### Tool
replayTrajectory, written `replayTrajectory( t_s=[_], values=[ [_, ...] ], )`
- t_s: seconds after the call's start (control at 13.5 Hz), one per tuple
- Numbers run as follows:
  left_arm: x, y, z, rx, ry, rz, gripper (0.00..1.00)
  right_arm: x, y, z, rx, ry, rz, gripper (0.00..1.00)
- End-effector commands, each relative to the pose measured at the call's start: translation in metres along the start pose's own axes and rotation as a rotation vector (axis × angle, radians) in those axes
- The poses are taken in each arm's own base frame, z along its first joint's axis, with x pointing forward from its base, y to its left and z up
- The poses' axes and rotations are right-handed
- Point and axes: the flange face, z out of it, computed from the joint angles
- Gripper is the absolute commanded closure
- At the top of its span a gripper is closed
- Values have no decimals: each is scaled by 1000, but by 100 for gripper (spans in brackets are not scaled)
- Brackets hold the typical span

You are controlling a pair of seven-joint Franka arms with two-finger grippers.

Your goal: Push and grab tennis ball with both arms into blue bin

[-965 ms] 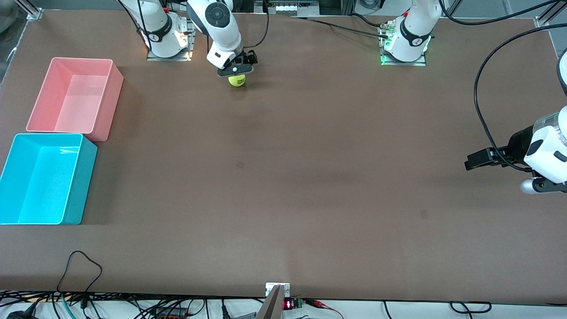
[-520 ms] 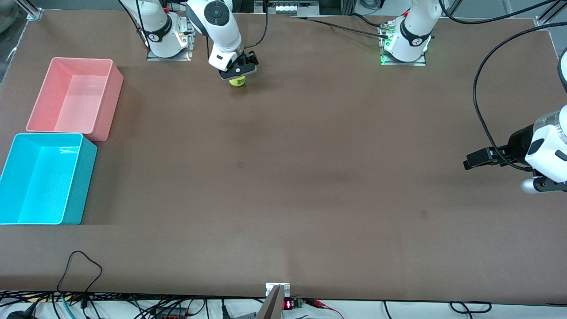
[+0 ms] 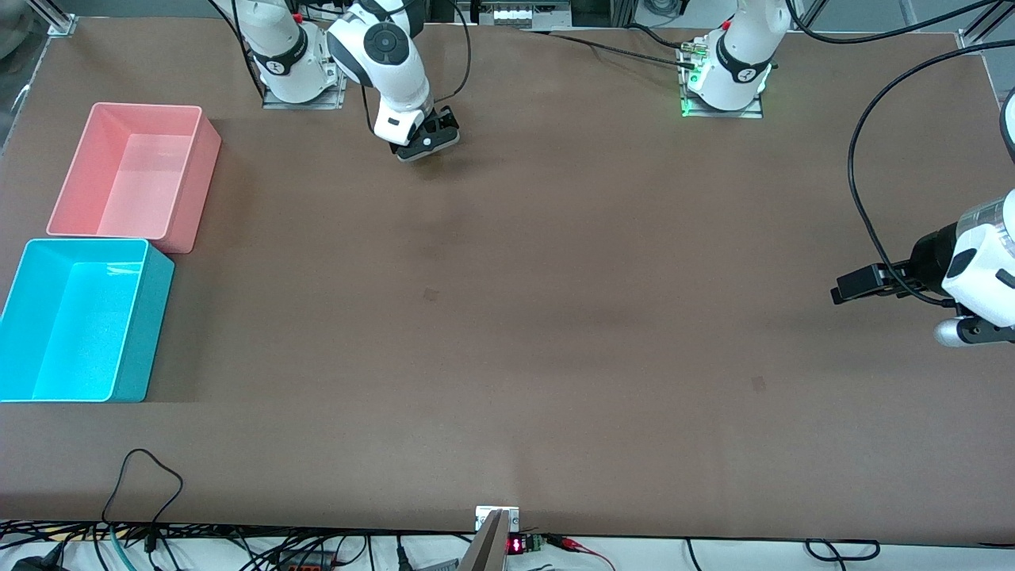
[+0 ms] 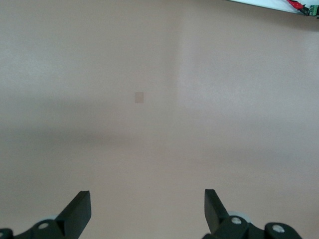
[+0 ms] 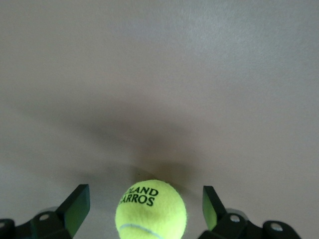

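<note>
The tennis ball is yellow-green with black lettering. It lies on the table between the open fingers of my right gripper, apart from both fingers. In the front view the right gripper is low over the table near the right arm's base and hides the ball. The blue bin stands at the right arm's end of the table, close to the front camera. My left gripper is open and empty above bare table; in the front view it waits at the left arm's end.
A pink bin stands beside the blue bin, farther from the front camera. Black cables hang over the left arm's end. A loose cable lies near the table's front edge.
My right gripper has come down over the tennis ball, which showed below it before and is now hidden in the front view. The left arm has hardly moved.
</note>
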Motion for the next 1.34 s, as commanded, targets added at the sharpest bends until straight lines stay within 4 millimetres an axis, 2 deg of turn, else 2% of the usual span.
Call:
replayTrajectory(
  t_s=[0.0,0.45,0.59,0.89,1.04,1.26],
  values=[
    [-12,1,-1,-10,-16,-10,0,-1,-4,6,1,-23,-46,0],
    [-13,1,3,-35,-31,-14,0,-10,0,18,-22,-118,-87,0],
    [-16,0,2,-33,-32,-16,0,-4,11,18,-19,-122,-110,0],
    [-23,3,-17,-8,6,-22,0,-6,7,20,-21,-127,-116,0],
    [-28,-8,-31,17,32,-29,0,-10,2,24,-14,-138,-108,0],
    [-38,-15,-35,21,26,-7,0,-12,-2,25,-11,-140,-110,0]
  ],
)
